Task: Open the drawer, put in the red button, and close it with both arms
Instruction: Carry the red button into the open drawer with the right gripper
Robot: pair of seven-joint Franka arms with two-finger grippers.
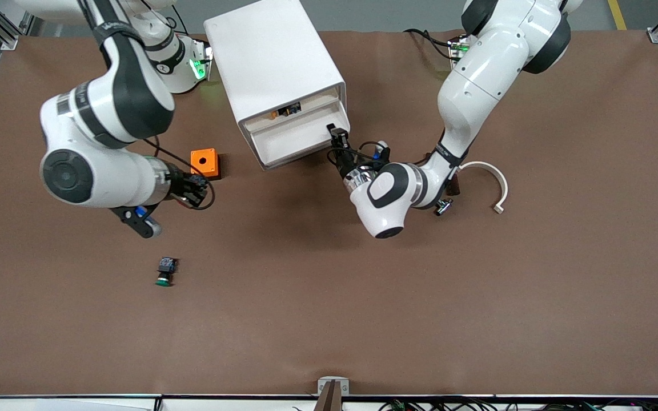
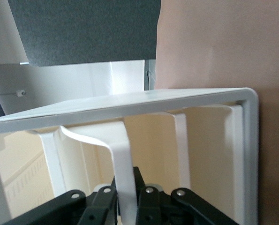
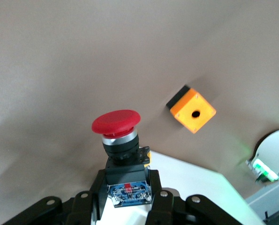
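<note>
The red button (image 3: pixel 116 123), judged light, rigid and smooth-capped, is clamped by its block body in the right gripper (image 3: pixel 126 197), while the left gripper (image 2: pixel 125 199) is pinched on the drawer (image 1: pixel 300 137) front's thin plastic tab.

We see the red button (image 3: pixel 116 123) upright in the right gripper (image 3: pixel 125 199), and the white drawer (image 1: pixel 297 137) slightly open.

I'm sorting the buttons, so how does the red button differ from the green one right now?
The red button is held in the right pincer, which is shut on its body; the green button lies loose on the table. The red one's cap looks wide, like a mushroom; the green one's cap looks small. Both seem to have a dark body with blue on it.
</note>
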